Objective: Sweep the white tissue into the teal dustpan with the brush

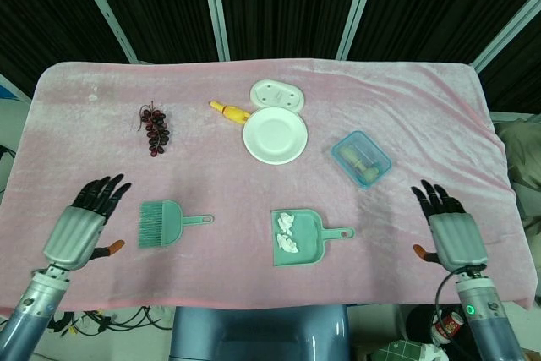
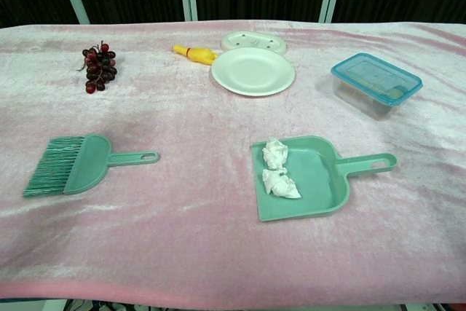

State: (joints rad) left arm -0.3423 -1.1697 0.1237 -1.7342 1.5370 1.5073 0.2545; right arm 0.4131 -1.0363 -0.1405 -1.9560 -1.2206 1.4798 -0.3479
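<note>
My left hand (image 1: 82, 227) and right hand (image 1: 450, 234) show only in head view; chest view misses both. My forearms cut off by bottom edge. Contents of lidded blue container (image 1: 361, 158) too small to tell. Yellow object (image 1: 229, 111) beside plate (image 1: 275, 135) is a rubber chicken toy.
</note>
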